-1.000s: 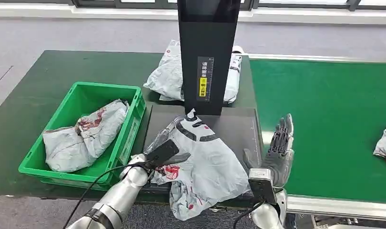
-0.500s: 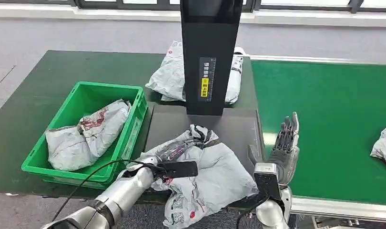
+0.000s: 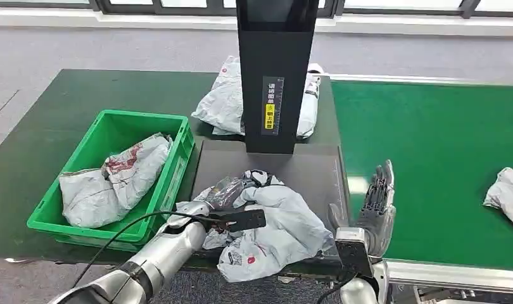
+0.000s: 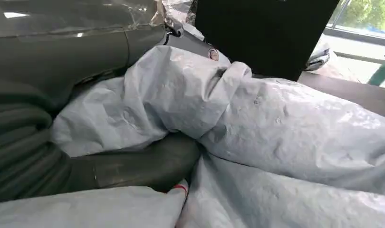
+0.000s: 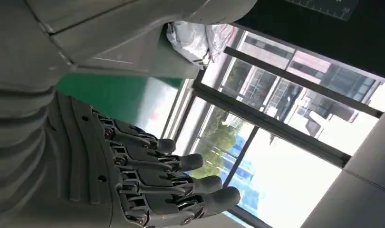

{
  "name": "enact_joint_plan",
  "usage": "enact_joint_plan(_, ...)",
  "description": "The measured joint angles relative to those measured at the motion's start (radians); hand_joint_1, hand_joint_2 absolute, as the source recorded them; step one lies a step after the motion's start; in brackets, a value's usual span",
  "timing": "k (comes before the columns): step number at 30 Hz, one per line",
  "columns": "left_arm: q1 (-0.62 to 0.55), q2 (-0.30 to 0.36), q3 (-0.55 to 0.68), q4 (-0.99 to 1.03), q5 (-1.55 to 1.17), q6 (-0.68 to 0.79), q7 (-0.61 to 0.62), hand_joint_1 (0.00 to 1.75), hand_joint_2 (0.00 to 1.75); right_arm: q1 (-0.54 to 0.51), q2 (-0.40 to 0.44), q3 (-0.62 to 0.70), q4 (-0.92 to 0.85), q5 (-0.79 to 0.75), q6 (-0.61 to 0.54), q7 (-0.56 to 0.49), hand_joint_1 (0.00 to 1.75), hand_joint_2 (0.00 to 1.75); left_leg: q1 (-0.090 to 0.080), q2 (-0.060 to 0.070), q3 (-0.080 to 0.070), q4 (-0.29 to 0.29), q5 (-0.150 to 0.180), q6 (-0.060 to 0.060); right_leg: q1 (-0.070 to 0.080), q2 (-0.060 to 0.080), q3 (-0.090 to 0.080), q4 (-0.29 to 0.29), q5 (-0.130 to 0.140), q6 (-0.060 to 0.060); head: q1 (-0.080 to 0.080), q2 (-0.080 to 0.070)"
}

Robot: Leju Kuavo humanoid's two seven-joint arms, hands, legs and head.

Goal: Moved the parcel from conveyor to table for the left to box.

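Left hand (image 3: 211, 209) is wrapped around the crumpled grey parcel (image 3: 273, 231) on the dark tray (image 3: 317, 171). Its green box (image 3: 111, 136) waits just to the left (with a bag inside already). Right hand (image 3: 374, 212) stands open and empty, fingers up, beside the parcel.

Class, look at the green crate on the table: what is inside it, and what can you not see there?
Inside the green crate lies one crumpled grey parcel with red marks, resting along the floor. The crate floor beneath it is covered, so anything under the parcel cannot be seen.
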Motion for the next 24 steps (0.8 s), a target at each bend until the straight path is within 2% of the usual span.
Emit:
enact_joint_plan(3,0.0,0.0,0.0,-0.001,0.0,0.005,0.001,1.75,1.75,0.004,0.0,0.0,-0.002,0.0,0.0,0.001,0.0,1.75,0.0,0.0,0.0,0.0,0.0,0.0,0.0,0.0,0.0,0.0,0.0,0.0,0.0,0.0)
enact_joint_plan(6,0.0,0.0,0.013,-0.012,0.01,0.072,0.0,1.75,1.75,0.006,0.0,0.0,-0.002,0.0,0.0,0.002,0.0,1.75,0.0,0.0,0.0,0.0,0.0,0.0,0.0,0.001,-0.001,0.0,0.0,0.0,0.0,0.0)
enact_joint_plan(12,0.0,0.004,0.078,-0.106,-0.007,0.305,0.034,1.75,1.75,0.008,0.005,0.0,-0.005,0.006,-0.002,0.005,0.0,1.75,0.0,0.0,-0.002,0.0,0.001,-0.001,0.0,0.001,-0.003,0.0,0.0,0.0,0.0,0.0)
enact_joint_plan(15,-0.017,0.007,0.128,-0.2,-0.053,0.429,0.075,1.75,1.75,0.008,0.015,0.0,-0.005,0.018,-0.008,0.016,0.0,1.75,0.0,0.0,-0.003,0.0,0.001,-0.001,0.0,0.001,-0.003,0.0,0.001,0.0,0.0,0.0)
enact_joint_plan(20,-0.075,0.021,0.213,-0.321,-0.16,0.528,0.121,1.75,1.75,0.007,0.021,0.0,-0.005,0.023,-0.013,0.021,0.0,1.75,0.0,0.0,-0.004,0.0,0.001,-0.001,0.0,0.001,-0.003,0.0,0.001,0.0,0.0,0.0)
enact_joint_plan(22,-0.077,0.023,0.27,-0.374,-0.25,0.538,0.112,1.75,1.75,0.007,0.022,0.0,-0.005,0.019,-0.016,0.021,0.0,1.75,0.0,0.0,-0.004,0.0,0.001,-0.001,0.0,0.001,-0.004,0.0,0.001,0.0,0.0,0.0)
enact_joint_plan(24,-0.086,0.022,0.362,-0.413,-0.275,0.538,0.043,1.75,1.75,0.005,0.022,0.0,-0.005,0.008,-0.028,0.019,0.0,1.75,0.0,0.0,-0.004,0.0,0.001,-0.001,0.0,0.001,-0.004,0.001,0.001,0.0,0.0,0.0)
